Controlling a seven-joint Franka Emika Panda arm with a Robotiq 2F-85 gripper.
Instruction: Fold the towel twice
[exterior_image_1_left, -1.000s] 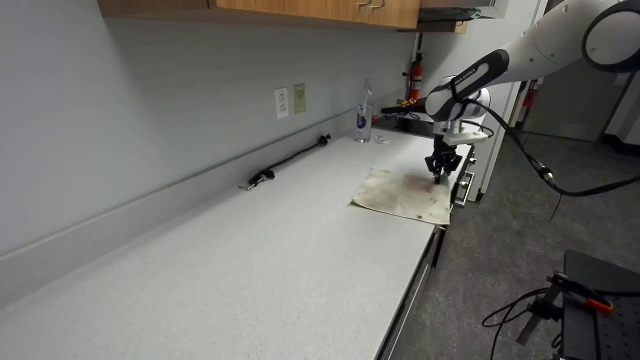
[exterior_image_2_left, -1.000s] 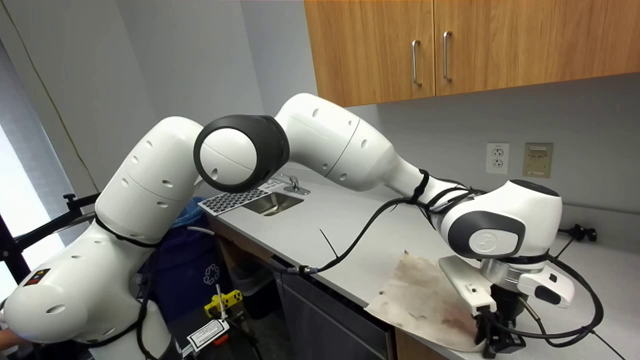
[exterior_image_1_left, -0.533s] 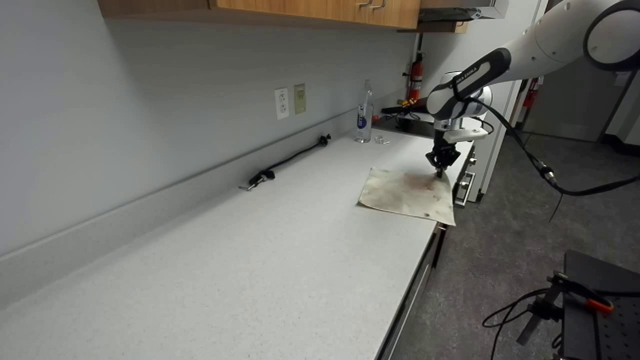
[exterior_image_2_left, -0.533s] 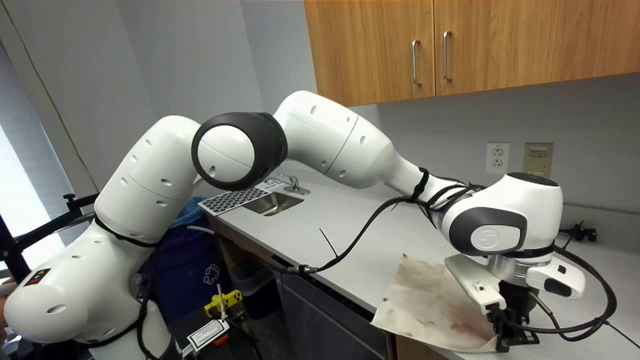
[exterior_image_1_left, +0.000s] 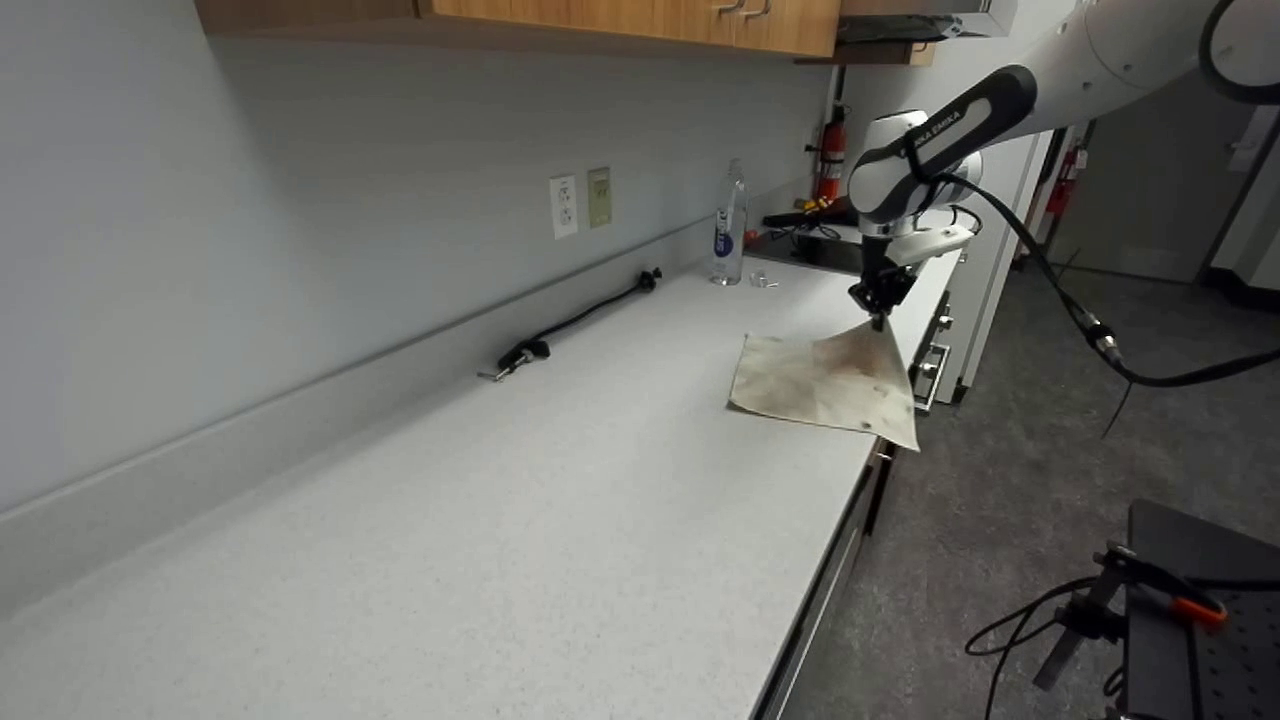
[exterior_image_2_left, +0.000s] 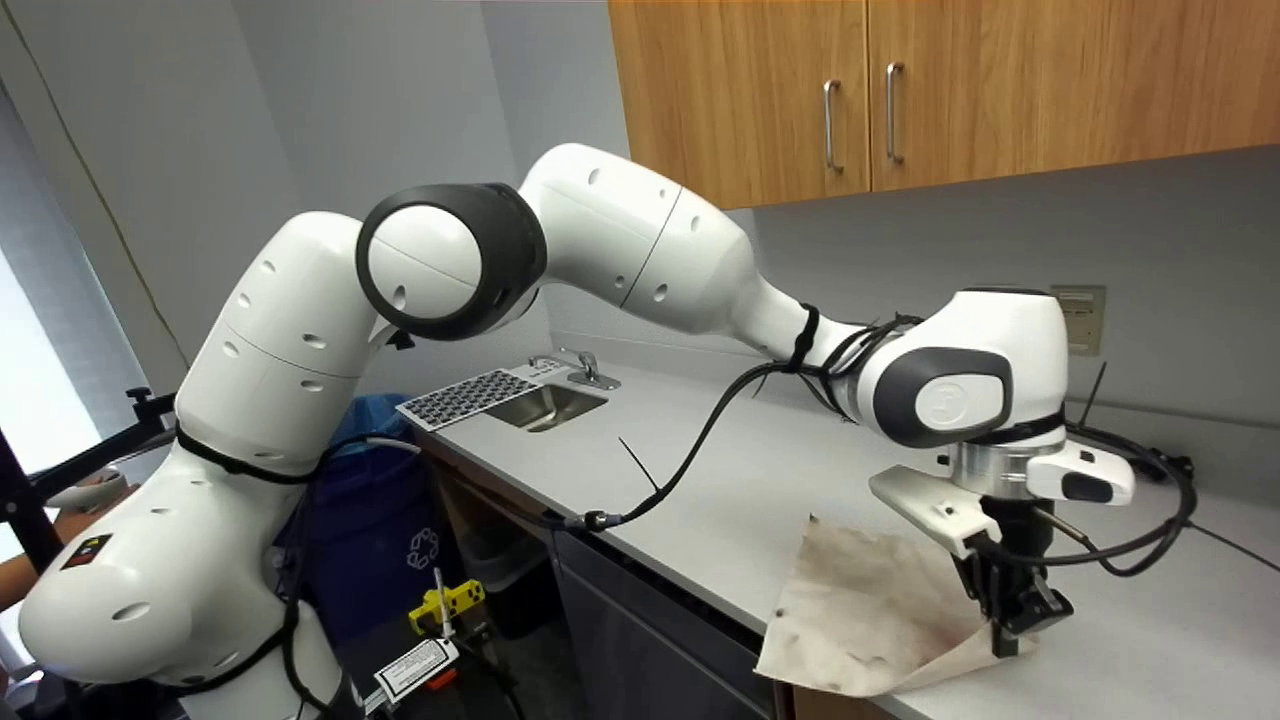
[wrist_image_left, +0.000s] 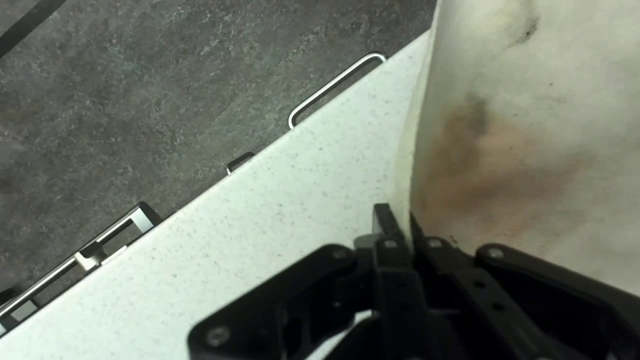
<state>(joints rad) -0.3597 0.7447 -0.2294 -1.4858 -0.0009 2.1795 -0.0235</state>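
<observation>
Pale worktop (exterior_image_1_left: 560, 520) is seen beneath the tool (exterior_image_2_left: 1004, 640), by which the towel (exterior_image_1_left: 815, 388) is pinched, edge raised; first fold seems begun; carrying across is needed next.

A thin cream towel (exterior_image_1_left: 810, 388) lies spread and unfolded on the pale speckled countertop (exterior_image_1_left: 480, 540), mottled with faint tan patches, a few small dark spots and a broad reddish-brown stain. At the corner beside that stain the cloth is pinched and raised clear of the surface, sloping up to a point. A neighbouring corner juts out past the countertop's front edge, while the far side rests nearly flat.
</observation>
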